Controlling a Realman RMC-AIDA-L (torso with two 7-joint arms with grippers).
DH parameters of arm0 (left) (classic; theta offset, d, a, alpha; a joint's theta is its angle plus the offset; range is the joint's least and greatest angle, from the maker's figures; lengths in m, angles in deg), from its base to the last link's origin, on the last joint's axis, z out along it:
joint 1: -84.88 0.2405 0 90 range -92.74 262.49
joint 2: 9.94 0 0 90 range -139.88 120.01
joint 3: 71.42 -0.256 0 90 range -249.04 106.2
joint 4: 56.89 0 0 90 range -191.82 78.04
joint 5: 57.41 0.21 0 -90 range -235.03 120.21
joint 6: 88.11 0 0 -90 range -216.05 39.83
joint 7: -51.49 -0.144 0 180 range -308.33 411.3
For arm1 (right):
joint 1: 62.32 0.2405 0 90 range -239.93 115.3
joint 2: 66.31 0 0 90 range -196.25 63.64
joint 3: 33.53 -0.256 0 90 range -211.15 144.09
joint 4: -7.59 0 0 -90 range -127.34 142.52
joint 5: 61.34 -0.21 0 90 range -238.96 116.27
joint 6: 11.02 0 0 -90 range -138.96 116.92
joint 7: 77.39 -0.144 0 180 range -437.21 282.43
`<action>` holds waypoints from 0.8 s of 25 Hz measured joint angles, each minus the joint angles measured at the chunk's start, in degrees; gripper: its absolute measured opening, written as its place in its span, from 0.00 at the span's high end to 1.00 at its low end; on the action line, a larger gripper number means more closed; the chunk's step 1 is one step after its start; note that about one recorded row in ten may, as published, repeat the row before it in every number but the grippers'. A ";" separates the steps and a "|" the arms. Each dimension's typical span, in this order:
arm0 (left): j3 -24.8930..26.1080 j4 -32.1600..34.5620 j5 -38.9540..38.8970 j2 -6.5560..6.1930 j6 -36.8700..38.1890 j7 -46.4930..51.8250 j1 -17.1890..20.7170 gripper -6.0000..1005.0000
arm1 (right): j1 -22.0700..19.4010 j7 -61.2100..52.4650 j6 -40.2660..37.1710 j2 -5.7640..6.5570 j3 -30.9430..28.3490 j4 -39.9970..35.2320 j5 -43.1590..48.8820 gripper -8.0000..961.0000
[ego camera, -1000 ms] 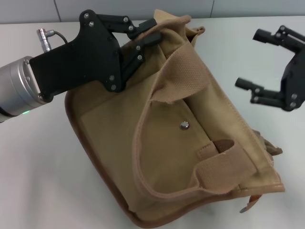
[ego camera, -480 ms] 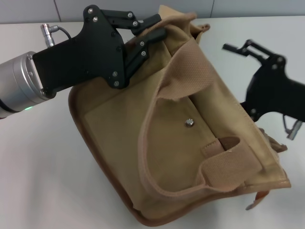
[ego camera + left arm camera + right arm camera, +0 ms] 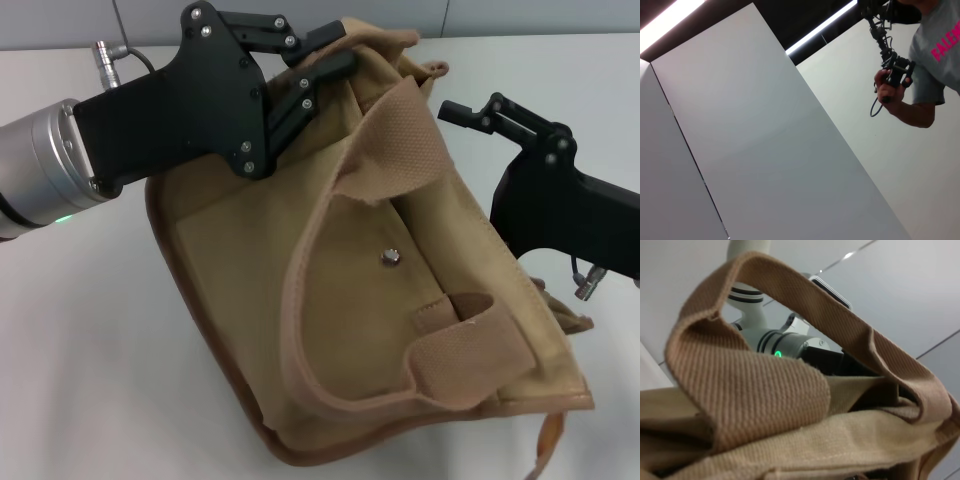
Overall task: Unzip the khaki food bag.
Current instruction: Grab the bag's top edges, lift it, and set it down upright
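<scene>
Left claw [image 3: 335,55] clenched on khaki food bag [image 3: 380,290] top edge; right claw [image 3: 470,110] beside, grip unclear.

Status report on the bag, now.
Left gripper clamped on far top edge of khaki food bag. Right gripper at the bag's right side, not gripping. Webbing handle draped across the bag's top.

We see the khaki food bag [image 3: 380,290] on the table [image 3: 90,360], left gripper [image 3: 335,60] at its far-left corner, right gripper [image 3: 465,112] at its right.

khaki food bag [image 3: 400,300] zipper hidden behind its top, bottom corner in view, right gripper [image 3: 470,112] fingers partly hidden
</scene>
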 joint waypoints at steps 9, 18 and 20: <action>0.00 -0.03 -0.09 0.05 -0.04 0.49 -0.41 0.82 | -0.45 3.48 0.84 0.00 4.69 0.53 -5.11 0.26; 0.00 -0.03 -0.09 0.13 0.08 0.51 -0.60 0.82 | -0.72 3.50 3.66 0.00 7.26 0.22 -5.12 0.51; 0.00 -0.03 -0.10 0.13 0.08 0.51 -0.60 0.82 | -0.71 3.21 4.05 0.00 7.56 0.22 -5.15 0.55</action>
